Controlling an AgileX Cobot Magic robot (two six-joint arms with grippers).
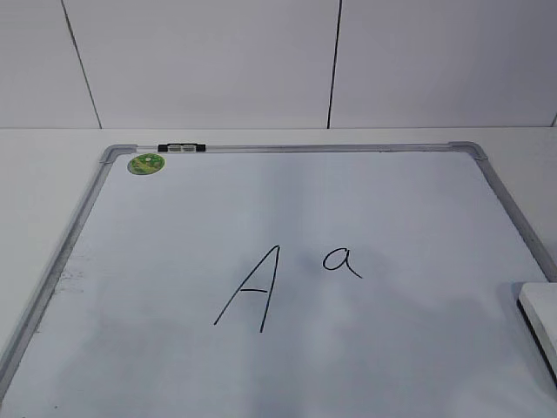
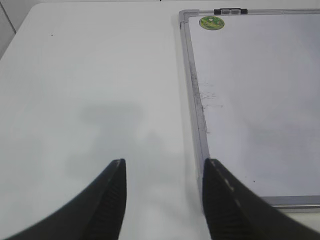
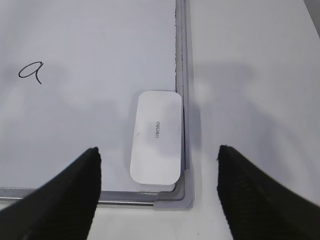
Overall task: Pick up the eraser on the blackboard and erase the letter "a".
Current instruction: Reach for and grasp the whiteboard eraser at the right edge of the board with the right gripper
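The blackboard, a white dry-erase board with a grey frame, lies flat on the table. The small letter "a" is written right of a tall capital "A"; it also shows in the right wrist view. The white eraser lies flat in the board's near right corner, partly cut off in the exterior view. My right gripper is open, above and just short of the eraser. My left gripper is open and empty over the table beside the board's left frame.
A round green sticker and a small black-and-silver clip sit at the board's far left corner. White table surface surrounds the board. A white panelled wall stands behind.
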